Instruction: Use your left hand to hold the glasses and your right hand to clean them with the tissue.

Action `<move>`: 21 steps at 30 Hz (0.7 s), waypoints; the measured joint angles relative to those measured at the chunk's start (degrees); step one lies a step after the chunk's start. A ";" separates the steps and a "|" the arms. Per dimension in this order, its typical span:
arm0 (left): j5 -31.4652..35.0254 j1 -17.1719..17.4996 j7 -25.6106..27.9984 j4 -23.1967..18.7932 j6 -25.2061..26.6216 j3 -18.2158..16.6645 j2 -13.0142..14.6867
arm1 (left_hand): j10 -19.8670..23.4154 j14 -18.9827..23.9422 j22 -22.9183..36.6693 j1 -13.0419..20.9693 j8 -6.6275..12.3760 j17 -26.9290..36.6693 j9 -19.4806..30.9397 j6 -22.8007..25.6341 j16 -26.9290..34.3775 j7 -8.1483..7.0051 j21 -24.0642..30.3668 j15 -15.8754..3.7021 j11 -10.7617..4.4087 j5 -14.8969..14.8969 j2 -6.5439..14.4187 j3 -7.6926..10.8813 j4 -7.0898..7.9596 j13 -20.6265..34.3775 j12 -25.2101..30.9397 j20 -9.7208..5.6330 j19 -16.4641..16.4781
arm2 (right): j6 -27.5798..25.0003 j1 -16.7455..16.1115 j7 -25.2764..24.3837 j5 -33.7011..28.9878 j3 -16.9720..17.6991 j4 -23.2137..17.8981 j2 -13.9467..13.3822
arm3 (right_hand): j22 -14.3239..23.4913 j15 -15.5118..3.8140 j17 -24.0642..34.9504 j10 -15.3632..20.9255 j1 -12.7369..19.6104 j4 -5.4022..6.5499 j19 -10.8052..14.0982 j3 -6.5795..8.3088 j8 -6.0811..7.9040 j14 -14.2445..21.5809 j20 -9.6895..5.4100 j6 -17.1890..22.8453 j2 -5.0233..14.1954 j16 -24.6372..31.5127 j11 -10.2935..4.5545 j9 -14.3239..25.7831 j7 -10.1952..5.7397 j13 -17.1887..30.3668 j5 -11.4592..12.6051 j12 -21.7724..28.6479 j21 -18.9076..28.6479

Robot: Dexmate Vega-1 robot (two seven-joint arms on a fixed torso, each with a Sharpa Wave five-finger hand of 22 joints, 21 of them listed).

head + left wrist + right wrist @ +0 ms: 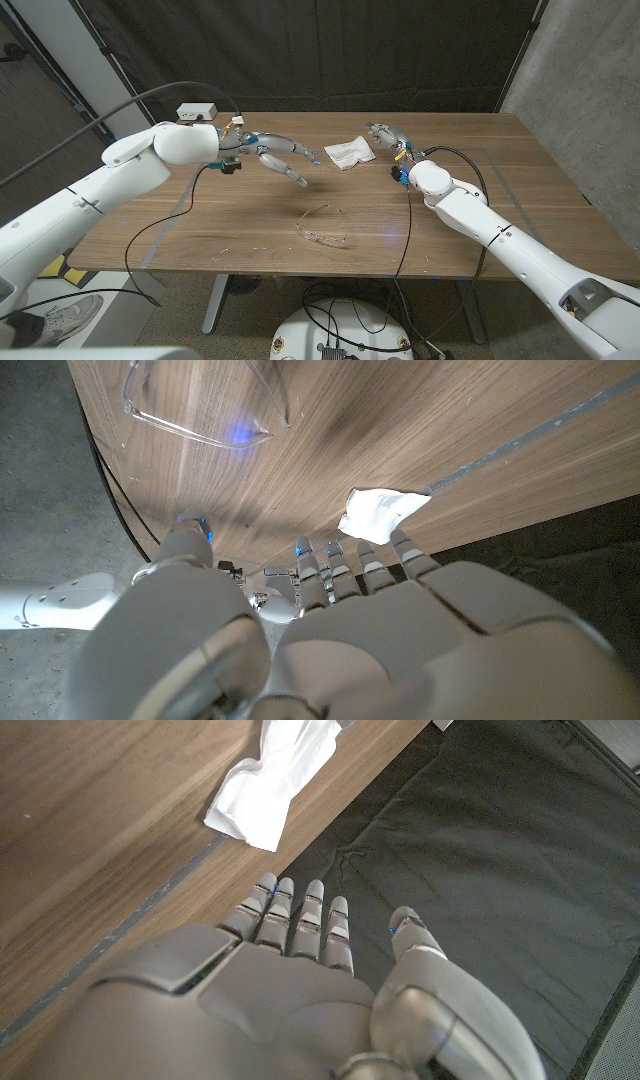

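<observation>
Clear glasses (325, 224) lie on the wooden table (240, 235) near its front middle; they also show in the left wrist view (205, 410). A crumpled white tissue (350, 152) lies at the back middle, seen too in the wrist views (380, 512) (268, 782). My left hand (275, 152) hovers above the table behind and left of the glasses, fingers spread toward the tissue, holding nothing. My right hand (390, 137) hangs just right of the tissue, fingers apart and empty, not touching it.
A small white box (197, 111) sits at the table's back left corner. Black cables run across the table from both arms. A dark curtain hangs behind the table. Thin tape lines mark a rectangle on the tabletop.
</observation>
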 measured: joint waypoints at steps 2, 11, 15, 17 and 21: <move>0.40 -0.34 -0.41 -0.45 -0.13 0.37 0.33 | 0.00 -0.46 0.00 0.41 0.21 0.00 0.00 0.51 0.00 -0.02 0.00 0.46 0.00 0.13 -0.41 -0.23 -0.09 0.26 0.00 -0.23 -0.23 | -0.39 0.30 0.00 -0.54 -0.39 -0.20 -0.01 | 0.00 0.00 0.00 -0.01 0.00 0.00 0.00 0.00 0.00 0.00 0.00 0.00 0.00 0.00 -0.01 0.00 0.00 0.00 0.00 0.00 0.02; 2.72 -2.43 -3.15 -3.44 -0.17 2.77 2.08 | 0.00 -1.84 0.27 0.42 0.86 0.26 0.26 2.70 -0.30 1.11 0.00 0.86 0.00 0.58 -0.41 -0.38 -0.24 0.26 0.00 -0.20 -0.82 | -3.01 2.17 1.11 -4.69 -2.73 -1.53 -0.47 | 0.00 -0.88 0.28 -0.62 -1.67 1.38 -0.85 -1.38 -0.28 -1.32 -0.84 -0.34 -1.67 -0.27 -0.62 0.00 -0.74 0.00 -0.68 -0.40 -0.17; 4.12 -3.37 -5.07 -5.42 0.57 3.88 2.86 | 0.27 -1.99 0.27 0.73 0.87 0.53 0.27 3.16 -0.16 1.40 -0.44 1.01 -0.27 0.88 -0.70 -0.79 -0.17 0.54 0.00 0.00 -1.23 | -3.67 2.65 1.57 -5.68 -3.46 -2.11 -0.59 | 0.00 -1.02 0.28 -0.93 -1.90 1.44 -0.94 -1.44 -0.28 -1.45 -0.93 -0.34 -1.90 -0.27 -0.92 0.00 -0.74 0.00 -0.90 -0.73 -0.31; 4.77 -3.72 -6.03 -6.32 0.96 4.36 3.16 | 1.54 -0.66 0.27 1.25 0.59 0.87 0.26 2.64 0.78 0.88 -0.44 -0.25 -1.84 1.26 -1.22 -1.25 0.00 0.74 0.03 -0.01 -1.22 | -4.13 2.79 1.82 -6.24 -3.80 -2.52 -0.63 | 0.00 -1.02 0.28 -0.93 -1.90 1.61 -0.94 -1.61 -0.28 -1.45 -0.93 -0.34 -1.90 -0.27 -0.92 0.00 -0.74 0.00 -0.90 -0.73 -0.31; 5.68 -4.11 -7.29 -7.66 1.57 4.97 3.64 | 3.74 1.56 0.54 1.49 0.19 1.53 0.26 2.24 1.93 0.48 0.05 -0.66 -3.46 1.53 -0.99 -1.49 0.24 1.07 0.92 -0.74 -0.48 | -4.64 2.82 2.03 -6.86 -4.05 -3.12 -0.68 | 0.00 -0.81 0.28 -0.93 -1.90 1.67 -0.94 -1.68 -0.28 -1.67 -0.93 -0.56 -1.90 -0.27 -0.92 0.00 -0.95 0.00 -0.90 -0.73 -0.30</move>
